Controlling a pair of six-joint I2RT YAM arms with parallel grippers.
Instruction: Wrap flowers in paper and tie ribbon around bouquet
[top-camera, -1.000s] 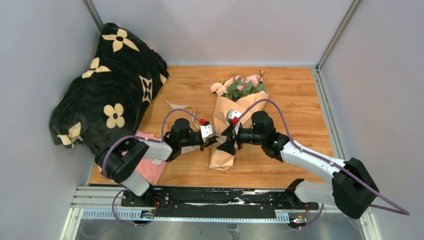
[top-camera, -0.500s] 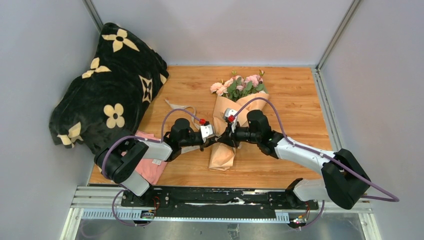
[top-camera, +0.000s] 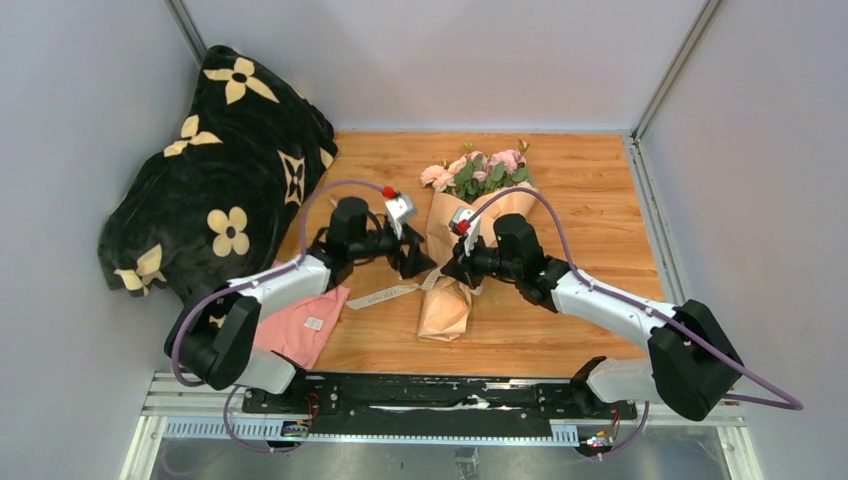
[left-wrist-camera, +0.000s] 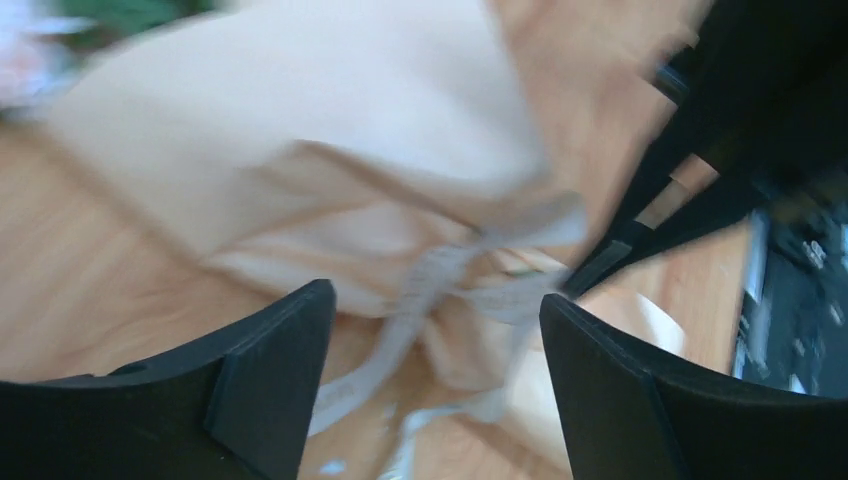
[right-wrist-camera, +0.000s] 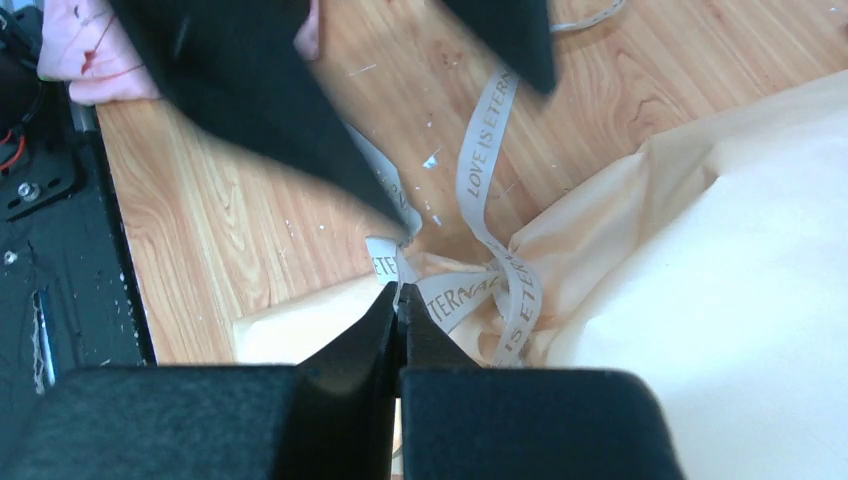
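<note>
The two black fingers of the right gripper (right-wrist-camera: 400, 292) are pressed together, and they pinch a fold of the one soft cream-beige ribbon (right-wrist-camera: 478, 160), just where it is knotted on the peach-orange paper (right-wrist-camera: 750, 250). The ribbon carries the printed words LOVE IS ETERNAL. The two fingers of the left gripper (left-wrist-camera: 435, 297) stand wide apart with nothing held between them; they hang over the same knot, in a blurred view.

From above, we see the two grippers close together at the narrow waist of the one bouquet (top-camera: 445, 310), each on its own side. One loose tail of the ribbon runs leftward on the wooden table (top-camera: 580, 200). The bouquet lies near the middle of the table, its small pink roses with green leaves (top-camera: 475, 170) pointing to the far edge; we cannot count the heads exactly.

On the left lie one black plush blanket with cream flower prints (top-camera: 220, 200) and, nearer, one pink cloth with a white label (top-camera: 295, 325).
</note>
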